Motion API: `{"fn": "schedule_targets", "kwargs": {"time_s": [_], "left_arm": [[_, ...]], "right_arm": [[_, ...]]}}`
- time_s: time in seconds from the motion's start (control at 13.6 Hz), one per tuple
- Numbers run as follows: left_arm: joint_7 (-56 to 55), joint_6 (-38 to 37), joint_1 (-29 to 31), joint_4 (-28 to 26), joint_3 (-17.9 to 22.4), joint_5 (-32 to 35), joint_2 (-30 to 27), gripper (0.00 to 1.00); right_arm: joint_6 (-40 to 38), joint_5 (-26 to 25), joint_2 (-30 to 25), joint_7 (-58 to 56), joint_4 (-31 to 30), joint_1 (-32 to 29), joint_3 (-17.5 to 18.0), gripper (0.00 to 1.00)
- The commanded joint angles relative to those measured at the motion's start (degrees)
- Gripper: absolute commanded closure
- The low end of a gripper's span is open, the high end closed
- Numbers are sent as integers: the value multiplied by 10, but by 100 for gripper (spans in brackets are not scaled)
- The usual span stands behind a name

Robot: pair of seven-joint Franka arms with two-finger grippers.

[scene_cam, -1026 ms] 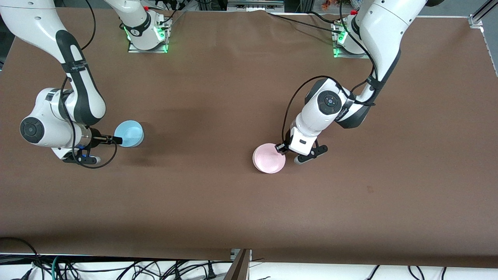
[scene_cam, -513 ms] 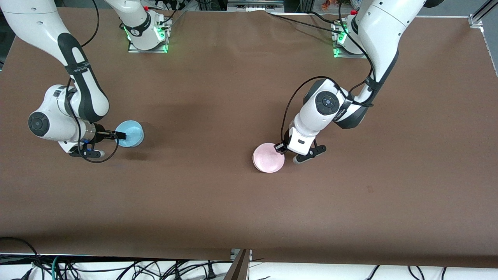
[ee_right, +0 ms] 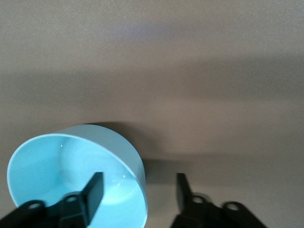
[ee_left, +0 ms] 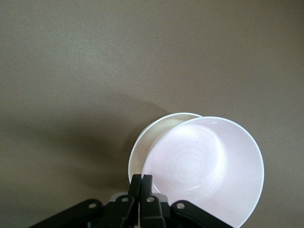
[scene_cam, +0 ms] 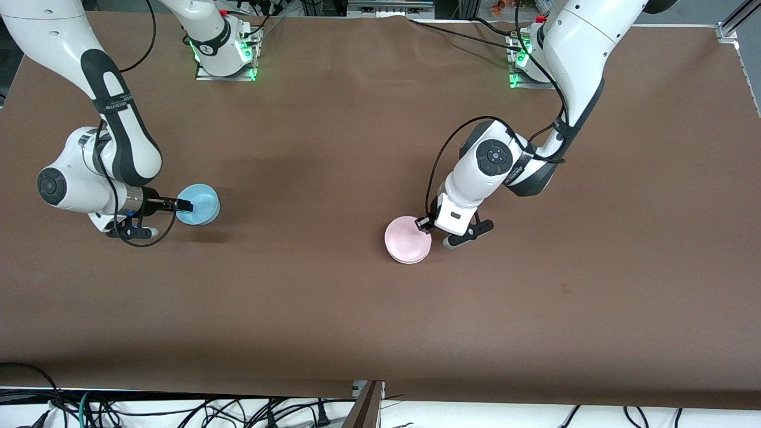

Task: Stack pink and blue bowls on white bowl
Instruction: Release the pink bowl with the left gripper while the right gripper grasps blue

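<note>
Shifted: your left gripper, clamped on the pale pink plastic bowl, tilted over the white plastic bowl; it risked skewed nesting. Your right gripper, jaws apart, straddled the sky-blue plastic bowl's wall near the table's right-arm edge.

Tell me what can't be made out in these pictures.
- White bowl: under the pink bowl held by the left gripper; only a rim sliver shows, left wrist view.
- Whether those bowls touch: unclear in both views.
- Blue bowl: cut by right wrist view's edge; right gripper straddles its rim.
</note>
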Motion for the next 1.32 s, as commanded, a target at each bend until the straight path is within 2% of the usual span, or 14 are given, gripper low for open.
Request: {"fn": "schedule_targets", "kwargs": {"time_s": [0.0,0.29,0.51,0.73,0.95,1.25], "left_arm": [[-14,1,-7,12,6,13,8,100],[-14,9,-7,12,8,23,17,100],[-14,9,-8,12,8,24,21,100],[-15,25,-8,12,9,34,27,100],[-15,25,-8,12,9,35,28,100],[-14,25,-7,14,9,35,26,83]], "right_arm": [[7,26,-14,-17,-21,-6,3,70],[5,29,-13,-16,-18,-6,5,100],[6,32,-13,-8,-15,-6,9,100],[4,60,-14,-9,-5,-5,11,100],[-49,63,-17,-9,40,-4,23,100],[-126,65,-13,-6,119,2,51,100]]}}
